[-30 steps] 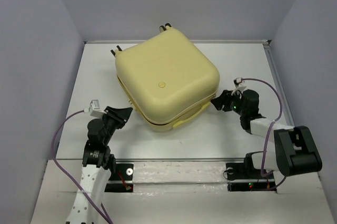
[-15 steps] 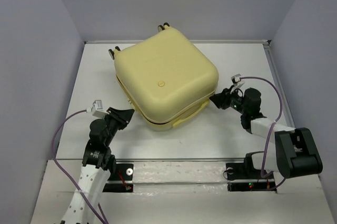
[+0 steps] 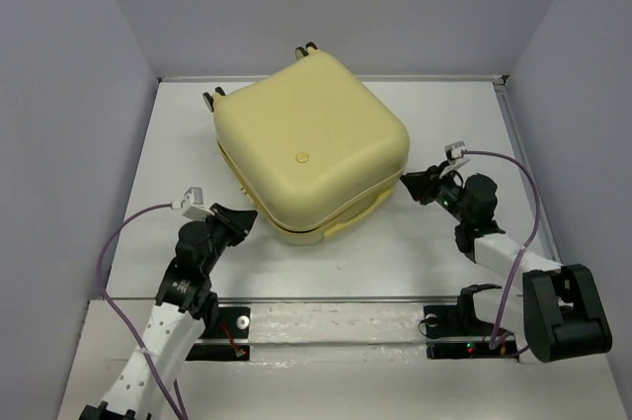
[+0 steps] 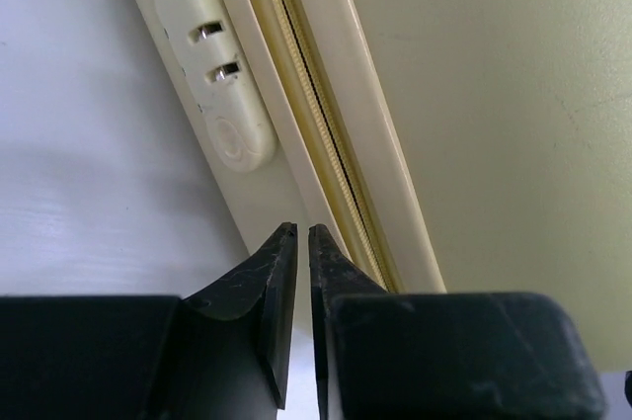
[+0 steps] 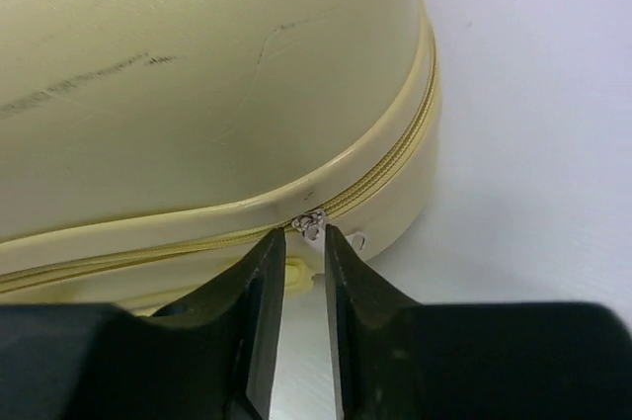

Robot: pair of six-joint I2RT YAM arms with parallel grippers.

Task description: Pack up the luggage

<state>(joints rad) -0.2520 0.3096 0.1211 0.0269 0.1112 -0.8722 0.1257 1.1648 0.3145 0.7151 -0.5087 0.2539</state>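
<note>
At zipper pull (image 5: 313, 225) on luggage (image 3: 311, 138): right jaws; left jaws nearly closed, empty.

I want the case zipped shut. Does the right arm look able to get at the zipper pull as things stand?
Probably yes. The right pincer sits right at the small metal zipper pull on the luggage seam, its fingers nearly closed either side of the tab, not gripping it.

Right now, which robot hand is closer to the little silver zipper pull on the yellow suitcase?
Right. The right gripper has its fingers on either side of the zipper pull. The left gripper sits at the suitcase's other side, by the lock.
</note>
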